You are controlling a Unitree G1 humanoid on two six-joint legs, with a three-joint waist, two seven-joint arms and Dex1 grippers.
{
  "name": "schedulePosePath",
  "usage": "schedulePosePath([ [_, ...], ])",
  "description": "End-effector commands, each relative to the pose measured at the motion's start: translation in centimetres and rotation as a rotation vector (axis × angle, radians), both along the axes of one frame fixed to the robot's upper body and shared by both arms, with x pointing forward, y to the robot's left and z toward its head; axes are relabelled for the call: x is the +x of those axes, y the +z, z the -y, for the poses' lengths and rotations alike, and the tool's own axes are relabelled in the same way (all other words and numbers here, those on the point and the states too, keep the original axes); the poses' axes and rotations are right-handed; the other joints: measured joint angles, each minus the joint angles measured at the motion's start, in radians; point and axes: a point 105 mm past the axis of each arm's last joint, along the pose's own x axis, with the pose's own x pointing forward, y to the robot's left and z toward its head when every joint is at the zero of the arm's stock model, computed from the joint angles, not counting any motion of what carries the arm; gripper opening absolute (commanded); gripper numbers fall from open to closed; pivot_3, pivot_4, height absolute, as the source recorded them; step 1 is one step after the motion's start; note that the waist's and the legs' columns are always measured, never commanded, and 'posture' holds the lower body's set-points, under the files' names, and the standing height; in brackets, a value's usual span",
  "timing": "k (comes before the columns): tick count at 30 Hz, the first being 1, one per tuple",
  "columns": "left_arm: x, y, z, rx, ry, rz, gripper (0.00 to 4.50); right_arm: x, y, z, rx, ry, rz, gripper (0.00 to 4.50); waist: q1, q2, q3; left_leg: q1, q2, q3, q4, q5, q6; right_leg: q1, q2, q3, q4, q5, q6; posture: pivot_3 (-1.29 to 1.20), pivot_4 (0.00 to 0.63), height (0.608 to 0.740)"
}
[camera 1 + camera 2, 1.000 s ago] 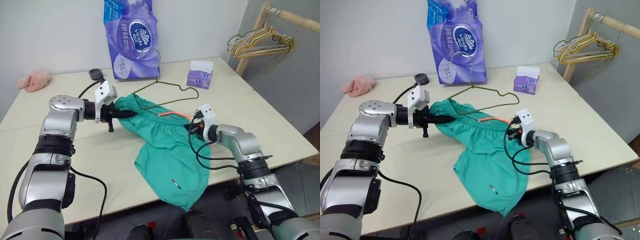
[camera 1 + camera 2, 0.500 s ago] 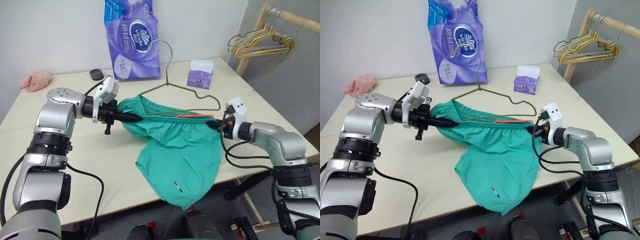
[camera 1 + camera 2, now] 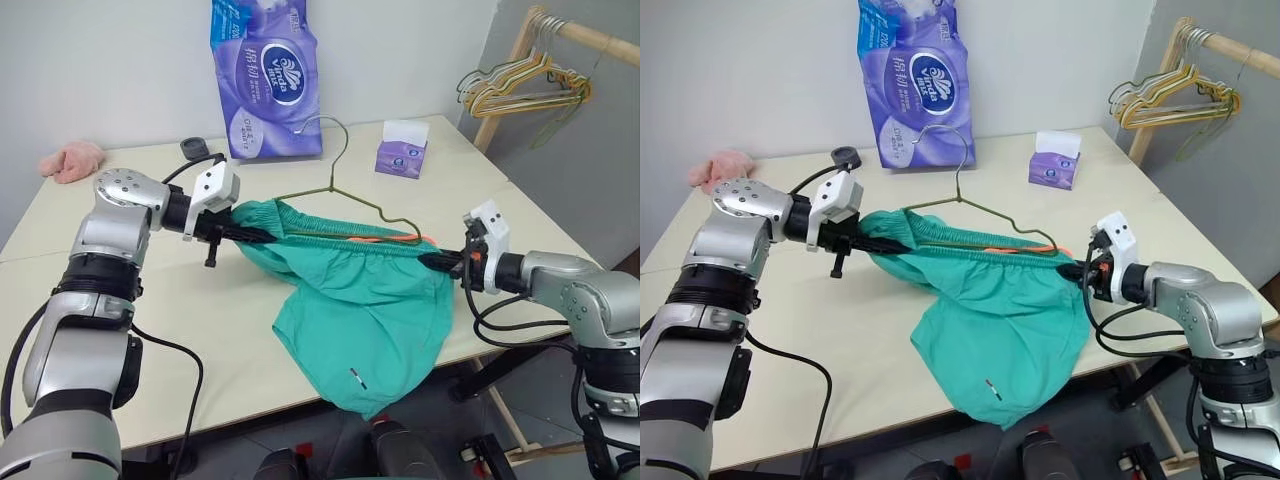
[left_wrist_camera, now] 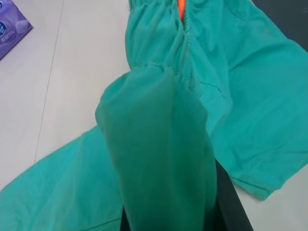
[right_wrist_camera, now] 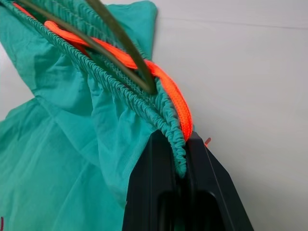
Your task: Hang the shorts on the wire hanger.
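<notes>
Teal-green fabric shorts (image 3: pixel 365 300) stretched btwn left gripper (image 3: pixel 268 237) & right gripper (image 3: pixel 432 260), both clamped on waistband; thin olive wire hanger (image 3: pixel 345 195) inside waistband.

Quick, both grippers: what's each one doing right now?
Left gripper: shut on one end of the shorts' waistband.
Right gripper: shut on the other end of the waistband, beside the wire hanger.

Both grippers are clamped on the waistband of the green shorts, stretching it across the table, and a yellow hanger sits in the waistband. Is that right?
Not quite: the hanger in the waistband is dark olive-green wire, not yellow; the yellow ones hang on the wooden rail. The left eye view shows it. The rest holds: the left gripper and right gripper are both clamped on the waistband of the shorts, stretching it across the table.
</notes>
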Motion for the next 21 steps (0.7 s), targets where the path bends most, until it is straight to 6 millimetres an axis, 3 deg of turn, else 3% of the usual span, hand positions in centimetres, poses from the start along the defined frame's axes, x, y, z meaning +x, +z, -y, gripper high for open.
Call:
schedulePosePath([
  [1, 0.7, 1.0, -1.6, 0.031, 0.073, 0.058, 0.00, 0.0, 1.5, 1.8, -0.040, -0.068, 0.056, 0.04, 0.000, 0.000, 0.000, 0.000, 0.000, 0.000, 0.000, 0.000, 0.000, 0.000, 0.000, 0.000, 0.000, 0.000, 0.000, -0.21, 0.057, 0.740],
  [8, -0.4, 0.0, -1.3, 0.074, -0.003, 0.008, 0.00, 0.2, 2.5, 1.8, -0.079, -0.059, 0.094, 0.04, 0.000, 0.000, 0.000, 0.000, 0.000, 0.000, 0.000, 0.000, 0.000, 0.000, 0.000, 0.000, 0.000, 0.000, 0.000, -0.21, 0.059, 0.740],
  [17, -1.1, -1.0, -1.7, 0.157, -0.025, -0.013, 0.00, 1.0, 3.6, 4.1, -0.204, -0.056, 0.127, 0.04, -0.001, 0.000, 0.000, 0.000, 0.001, 0.000, 0.000, 0.000, 0.000, 0.000, 0.001, 0.000, 0.000, 0.000, 0.000, -0.21, 0.062, 0.740],
  [21, -0.6, -1.3, -1.6, 0.177, -0.012, 0.013, 0.00, 0.4, 5.1, 2.4, -0.248, 0.033, 0.193, 0.04, -0.001, 0.000, 0.000, 0.000, 0.001, 0.001, 0.000, 0.000, 0.000, 0.000, 0.001, 0.000, -0.001, 0.000, 0.000, -0.21, 0.067, 0.740],
])
